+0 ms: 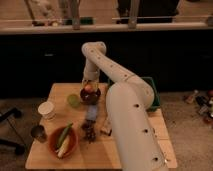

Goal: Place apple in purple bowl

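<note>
The purple bowl (90,97) stands on the wooden table (55,92) near its far middle. The apple (89,89), reddish with a yellow patch, sits at the bowl's mouth, in or just above it; I cannot tell whether it rests on the bowl. My gripper (89,81) points down right over the apple, at the end of the white arm that bends back from the lower right. The apple's top is partly hidden by the gripper.
A pale green round thing (73,100) lies left of the bowl. A white cup (46,110), a metal cup (37,132) and an orange bowl with vegetables (64,142) stand at the front left. A bluish packet (92,113) and dark bits (89,131) lie in the middle. A green bin (151,95) is at the right.
</note>
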Available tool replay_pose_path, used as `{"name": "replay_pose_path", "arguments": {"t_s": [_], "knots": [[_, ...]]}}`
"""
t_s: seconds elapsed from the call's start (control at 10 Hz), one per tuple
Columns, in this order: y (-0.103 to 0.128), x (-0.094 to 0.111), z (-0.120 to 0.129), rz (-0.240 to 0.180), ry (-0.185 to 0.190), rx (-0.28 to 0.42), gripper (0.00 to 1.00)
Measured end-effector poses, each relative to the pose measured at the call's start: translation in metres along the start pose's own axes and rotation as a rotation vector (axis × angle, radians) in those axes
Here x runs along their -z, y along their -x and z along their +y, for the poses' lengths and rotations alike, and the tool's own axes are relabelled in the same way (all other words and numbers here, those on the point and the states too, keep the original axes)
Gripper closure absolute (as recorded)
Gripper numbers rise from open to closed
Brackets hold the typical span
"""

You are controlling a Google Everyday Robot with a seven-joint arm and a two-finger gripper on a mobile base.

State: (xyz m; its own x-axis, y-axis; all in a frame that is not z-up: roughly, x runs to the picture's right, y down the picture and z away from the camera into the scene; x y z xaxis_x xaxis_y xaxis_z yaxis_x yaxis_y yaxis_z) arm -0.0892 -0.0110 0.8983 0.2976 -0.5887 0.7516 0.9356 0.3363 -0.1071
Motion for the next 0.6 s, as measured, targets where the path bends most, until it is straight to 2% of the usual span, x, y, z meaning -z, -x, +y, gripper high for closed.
{"name": "replay_pose_path", "arguments": {"t_s": [0.5, 0.6], "knots": [[0.0014, 0.0021, -0.0007, 0.004, -0.009, -0.006, 0.31], [0.0012, 0.0029, 0.0006, 0.005, -0.009, -0.007, 0.23]]}}
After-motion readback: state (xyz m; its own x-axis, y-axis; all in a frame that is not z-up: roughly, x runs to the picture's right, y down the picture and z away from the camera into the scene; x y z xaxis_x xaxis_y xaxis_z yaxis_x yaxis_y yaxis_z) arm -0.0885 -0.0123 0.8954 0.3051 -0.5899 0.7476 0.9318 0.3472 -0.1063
